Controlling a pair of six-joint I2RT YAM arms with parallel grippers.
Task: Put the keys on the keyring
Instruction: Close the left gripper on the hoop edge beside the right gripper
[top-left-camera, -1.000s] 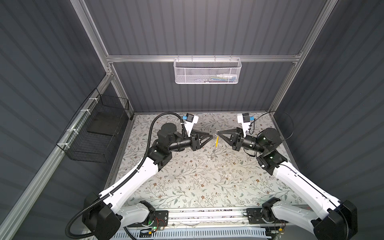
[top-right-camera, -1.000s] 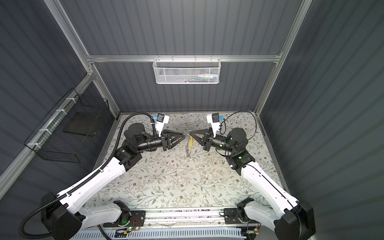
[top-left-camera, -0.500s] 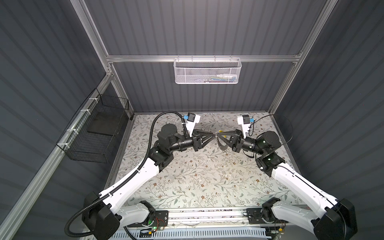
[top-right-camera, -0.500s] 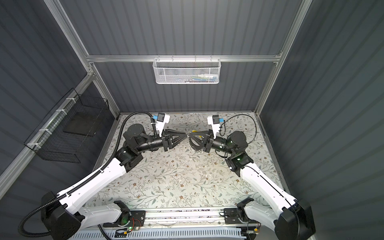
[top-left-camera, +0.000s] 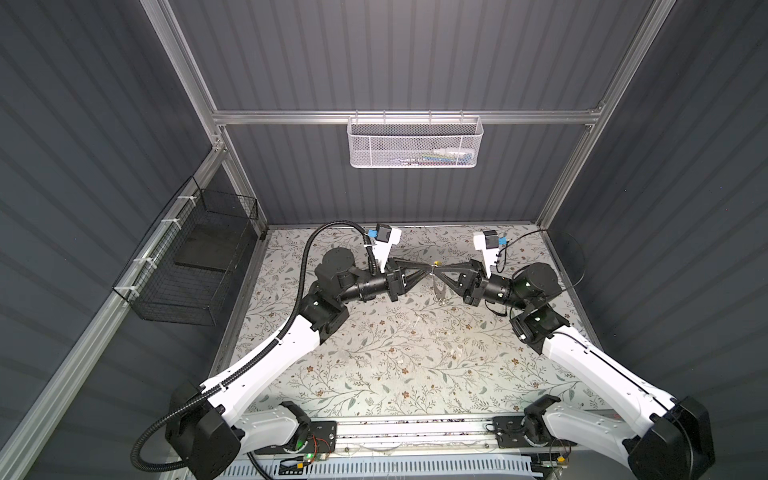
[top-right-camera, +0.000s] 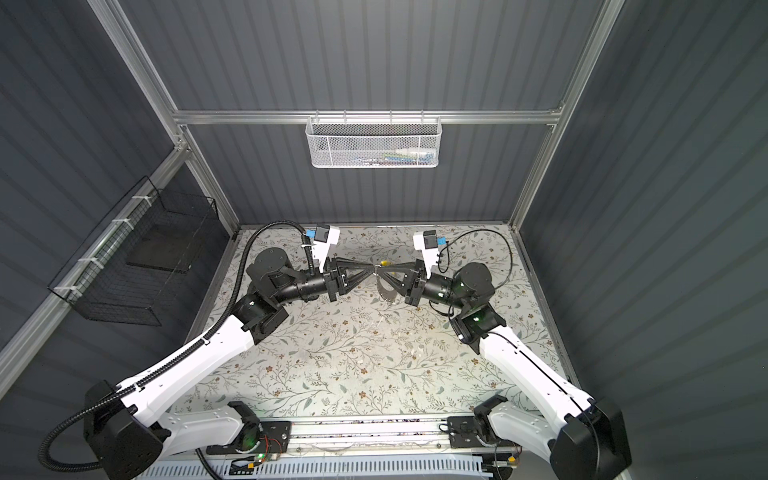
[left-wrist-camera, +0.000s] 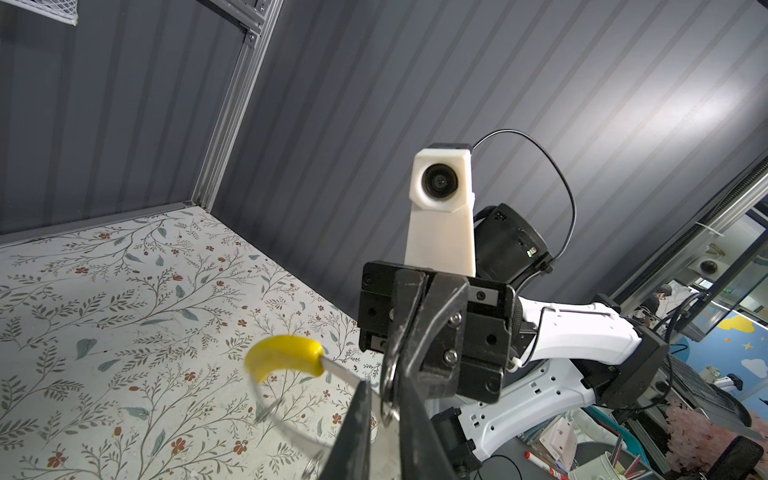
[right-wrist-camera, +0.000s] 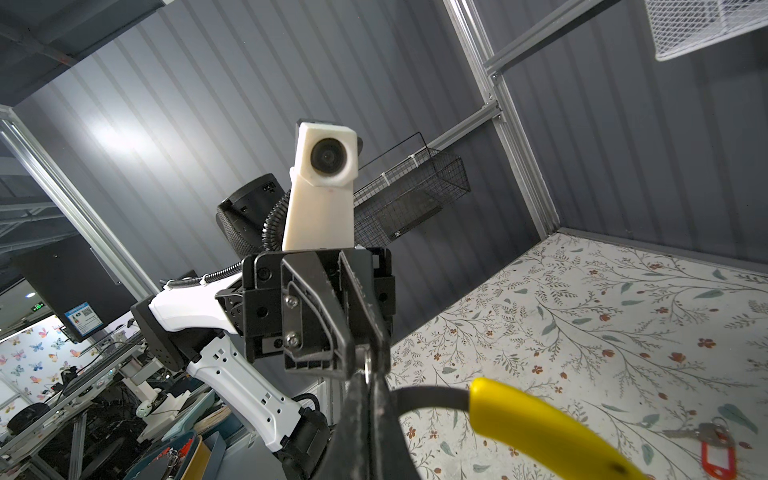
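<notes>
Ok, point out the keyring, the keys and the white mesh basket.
keyring (right-wrist-camera: 548, 428): right wrist view, on its yellow curved section.
keys (right-wrist-camera: 714, 452): right wrist view, on the red tag, lying on the floral mat.
white mesh basket (top-left-camera: 415, 145): in a top view, on its front wall.

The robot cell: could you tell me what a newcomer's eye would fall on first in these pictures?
In both top views the black left pincer and black right pincer meet tip to tip above the rear of the floral tabletop. The right pincer is shut on a thin grey keyring with a bright yellow curved section. In the right wrist view, the small silvery keys on a red plastic tag lie apart on the tabletop.
</notes>
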